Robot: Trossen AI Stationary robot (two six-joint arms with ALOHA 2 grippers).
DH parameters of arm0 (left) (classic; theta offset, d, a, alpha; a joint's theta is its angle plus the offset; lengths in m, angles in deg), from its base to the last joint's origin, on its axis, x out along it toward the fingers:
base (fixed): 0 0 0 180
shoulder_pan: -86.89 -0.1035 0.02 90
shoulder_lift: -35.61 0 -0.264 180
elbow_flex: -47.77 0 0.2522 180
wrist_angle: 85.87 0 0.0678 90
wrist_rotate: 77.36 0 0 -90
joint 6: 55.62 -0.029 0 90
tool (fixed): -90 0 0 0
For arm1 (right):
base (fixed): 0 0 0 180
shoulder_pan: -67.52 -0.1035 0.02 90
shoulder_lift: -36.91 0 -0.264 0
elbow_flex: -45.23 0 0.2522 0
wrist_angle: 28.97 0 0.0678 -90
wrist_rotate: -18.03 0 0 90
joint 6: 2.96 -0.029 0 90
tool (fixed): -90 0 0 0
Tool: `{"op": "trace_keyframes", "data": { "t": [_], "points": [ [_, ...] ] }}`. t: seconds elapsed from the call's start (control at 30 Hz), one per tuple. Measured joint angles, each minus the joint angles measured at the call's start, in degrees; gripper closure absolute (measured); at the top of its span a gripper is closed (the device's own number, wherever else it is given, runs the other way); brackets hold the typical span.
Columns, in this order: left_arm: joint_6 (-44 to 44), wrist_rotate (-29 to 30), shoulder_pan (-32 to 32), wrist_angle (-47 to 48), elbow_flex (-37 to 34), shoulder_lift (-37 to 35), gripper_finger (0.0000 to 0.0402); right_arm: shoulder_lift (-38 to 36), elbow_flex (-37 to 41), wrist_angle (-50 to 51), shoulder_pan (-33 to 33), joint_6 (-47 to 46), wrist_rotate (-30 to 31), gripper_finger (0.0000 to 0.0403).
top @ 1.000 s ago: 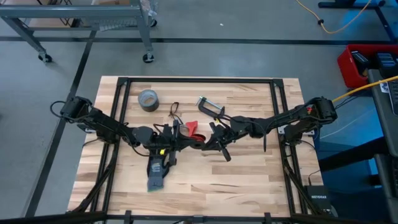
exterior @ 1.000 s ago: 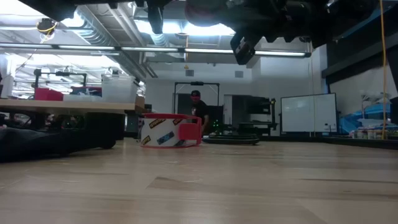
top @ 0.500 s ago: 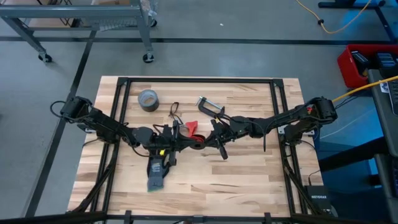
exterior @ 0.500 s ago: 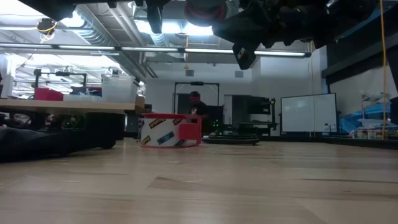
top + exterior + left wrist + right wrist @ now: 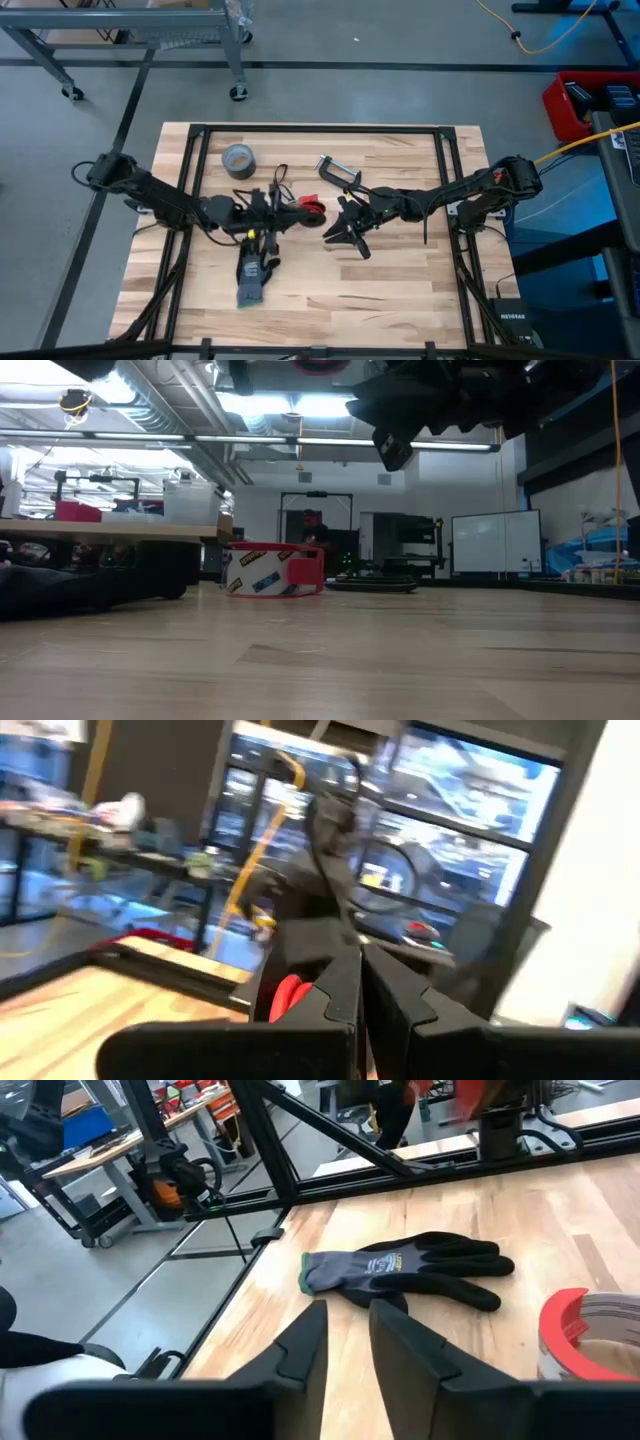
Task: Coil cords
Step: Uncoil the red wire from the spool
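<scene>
High view: on the wooden table (image 5: 400, 290), a grey duct-tape roll (image 5: 238, 159) toward the far left, a metal clamp (image 5: 338, 174) near the centre, a grey-and-black glove (image 5: 250, 280) on the near side. Left claw (image 5: 283, 212) at mid-table, clenched, with the red cord (image 5: 311, 207) bunched at its tip; black cord (image 5: 278, 178) looped just behind it. Right claw (image 5: 340, 229) just beside, fingers parted, grasping nothing, apart from the red cord.

Low view: red-edged tape ring (image 5: 273, 569) standing on the table; both arms overhead, dark.

Left wrist view: fingers (image 5: 335, 990) pressed together, something red (image 5: 289, 996) beside them.

Right wrist view: fingers (image 5: 305, 1338) slightly spread above bare wood; glove (image 5: 410, 1270) lying flat beyond, tape ring (image 5: 590, 1330) beside it.
</scene>
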Motion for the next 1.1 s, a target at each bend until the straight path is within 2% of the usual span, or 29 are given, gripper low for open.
{"op": "trace_keyframes", "data": {
  "t": [0.17,0.27,0.33,0.47,0.57,0.93,1.1],
  "points": [
    [2.7,11.9,2.0,3.4,0.0,-5.1,0.0401,0.0,-1.0,0.1,0.0,-0.1,1.8,0.0314],
    [3.5,19.4,3.8,2.8,0.0,-5.8,0.0401,0.0,-2.1,-2.0,0.0,0.0,6.7,0.0318],
    [3.9,21.9,4.8,2.6,0.0,-5.8,0.0401,0.0,-2.5,-3.8,0.0,0.0,10.9,0.0319],
    [5.2,23.3,6.4,2.2,0.0,-5.3,0.0401,0.0,-2.8,-8.4,0.0,0.1,19.4,0.032],
    [5.2,23.6,6.9,2.0,0.0,-5.3,0.0401,0.0,-2.8,-10.4,0.0,0.1,22.1,0.032],
    [9.3,21.8,5.8,1.7,0.0,-1.6,0.0401,0.0,-2.8,-10.3,0.0,0.1,22.5,0.032],
    [8.4,20.8,5.6,-1.6,0.0,-0.4,0.0401,0.0,-2.8,-9.7,0.0,0.1,22.5,0.032]
  ]
}}
